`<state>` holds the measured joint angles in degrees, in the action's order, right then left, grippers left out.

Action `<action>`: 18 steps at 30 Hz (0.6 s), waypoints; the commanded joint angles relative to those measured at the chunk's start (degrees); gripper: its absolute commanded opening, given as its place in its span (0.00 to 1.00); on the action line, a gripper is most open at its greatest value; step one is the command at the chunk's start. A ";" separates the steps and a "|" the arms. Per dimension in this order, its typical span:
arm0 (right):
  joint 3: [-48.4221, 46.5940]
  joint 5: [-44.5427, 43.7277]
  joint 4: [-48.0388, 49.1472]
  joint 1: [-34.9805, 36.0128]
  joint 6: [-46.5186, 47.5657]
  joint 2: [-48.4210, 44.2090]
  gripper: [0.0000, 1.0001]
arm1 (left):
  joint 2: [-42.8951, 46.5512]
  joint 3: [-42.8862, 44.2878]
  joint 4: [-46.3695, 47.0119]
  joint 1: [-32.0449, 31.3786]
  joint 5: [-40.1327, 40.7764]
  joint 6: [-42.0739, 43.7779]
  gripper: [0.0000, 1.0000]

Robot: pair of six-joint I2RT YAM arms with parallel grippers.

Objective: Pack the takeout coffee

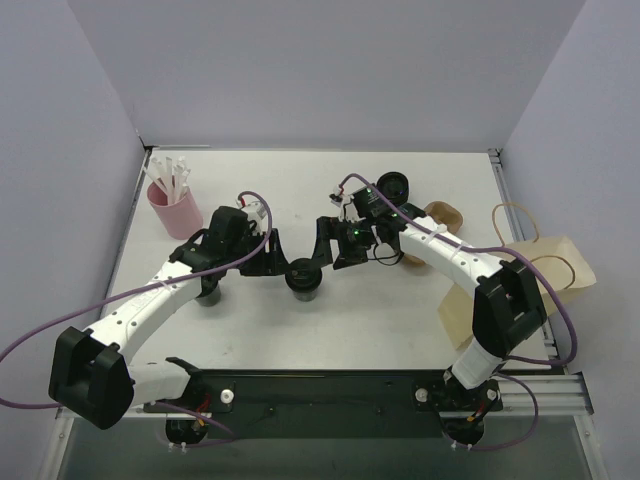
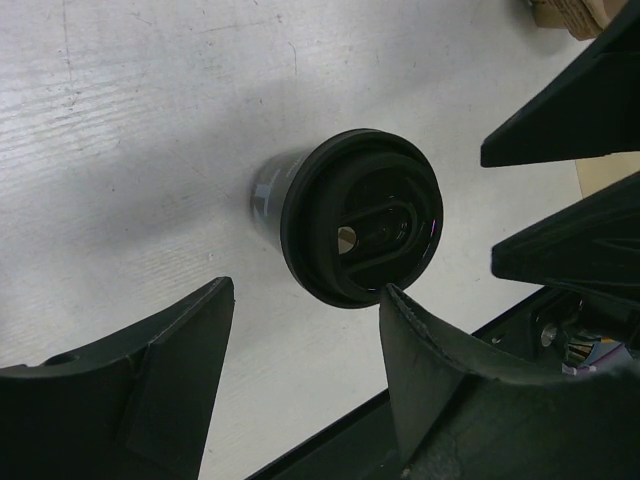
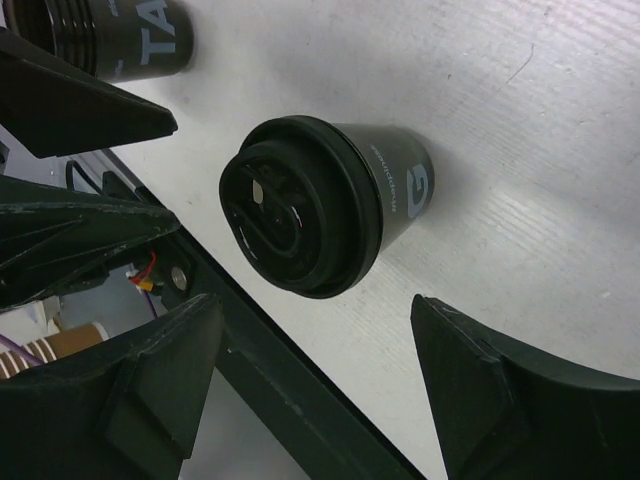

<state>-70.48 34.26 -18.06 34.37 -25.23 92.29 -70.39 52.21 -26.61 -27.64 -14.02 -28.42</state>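
Takeout coffee point(image 1: 303, 277) upright on table point(image 1: 350, 335), between left fingers point(image 2: 150, 400) and right fingers point(image 3: 510, 400)

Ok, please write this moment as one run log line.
left gripper: open, empty | right gripper: open, empty | takeout coffee: upright, lidded, between grippers | paper bag: right side, coffee not inside

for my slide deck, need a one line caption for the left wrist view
Lidded black takeout coffee upright on the white table, just beyond the open left gripper, untouched.
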 commanded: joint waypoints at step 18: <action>2.53 3.01 9.18 -1.15 0.54 8.35 0.36 | -4.14 -7.64 13.25 0.48 -0.92 -0.84 0.61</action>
<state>-71.07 38.52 -12.23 33.71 -24.43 101.49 -73.58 45.65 -17.32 -27.53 -15.92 -29.02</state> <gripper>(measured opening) 0.386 0.621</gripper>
